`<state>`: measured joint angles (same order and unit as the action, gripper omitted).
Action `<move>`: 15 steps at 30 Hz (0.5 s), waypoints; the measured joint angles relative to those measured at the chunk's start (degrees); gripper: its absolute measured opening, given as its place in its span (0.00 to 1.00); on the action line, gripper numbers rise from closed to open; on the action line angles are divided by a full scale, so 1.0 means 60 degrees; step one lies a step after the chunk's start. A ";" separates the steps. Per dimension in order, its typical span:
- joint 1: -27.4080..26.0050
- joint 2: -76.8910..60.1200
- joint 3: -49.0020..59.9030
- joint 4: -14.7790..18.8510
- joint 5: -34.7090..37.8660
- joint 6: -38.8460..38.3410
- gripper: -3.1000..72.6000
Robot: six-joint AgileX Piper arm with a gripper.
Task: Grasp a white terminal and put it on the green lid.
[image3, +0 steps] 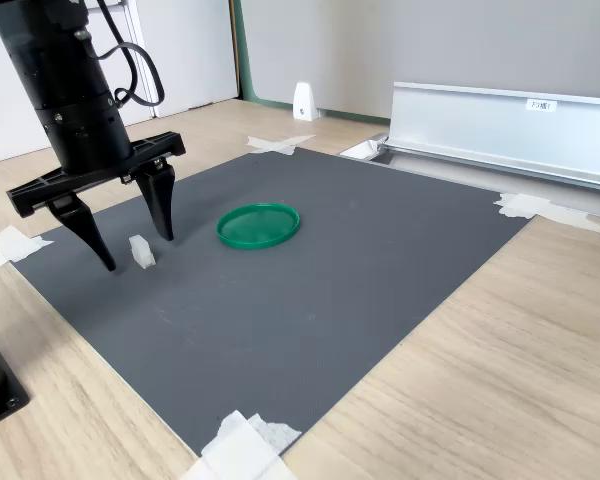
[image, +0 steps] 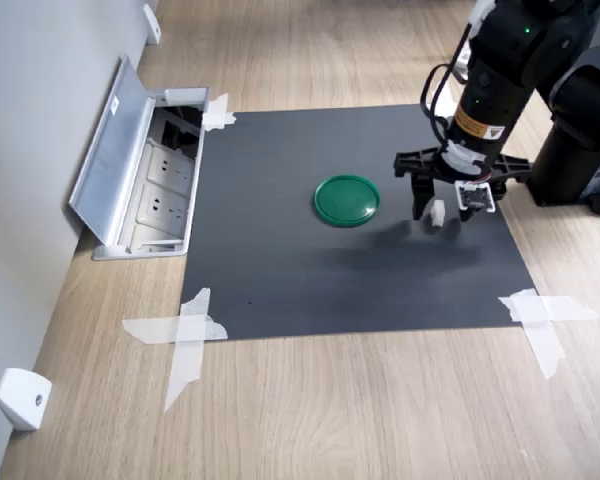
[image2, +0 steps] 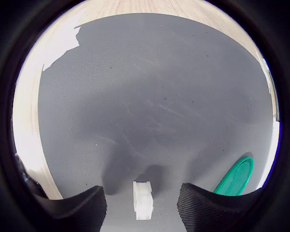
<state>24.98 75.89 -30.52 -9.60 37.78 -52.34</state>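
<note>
The gripper (image3: pixel 128 243) hangs low over the dark grey mat (image3: pixel 360 270) with its jaws spread wide, straddling the white terminal (image3: pixel 141 251), which stands upright on the mat between the fingertips, touched by neither. The green lid (image3: pixel 259 224) lies flat near the mat's middle, a little apart from the terminal and bare. This looks like the grasping step: the next move calls for closing squarely on the small block, then lifting and carrying it over the lid.

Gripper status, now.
Gripper: open, holding nothing; its fingers straddle the white terminal, which stands on the mat.
</note>
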 joint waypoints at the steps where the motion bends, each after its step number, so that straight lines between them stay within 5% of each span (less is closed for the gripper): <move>1: 0.0000 0.0052 0.0000 0.0000 -0.0012 0.0018 0.85; 8: 0.0000 0.0232 0.0000 -0.0111 -0.0012 0.0216 0.73; 15: 0.0000 0.0232 0.0000 -0.0150 0.0005 0.0308 0.24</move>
<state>24.98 77.28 -30.52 -10.49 37.81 -50.50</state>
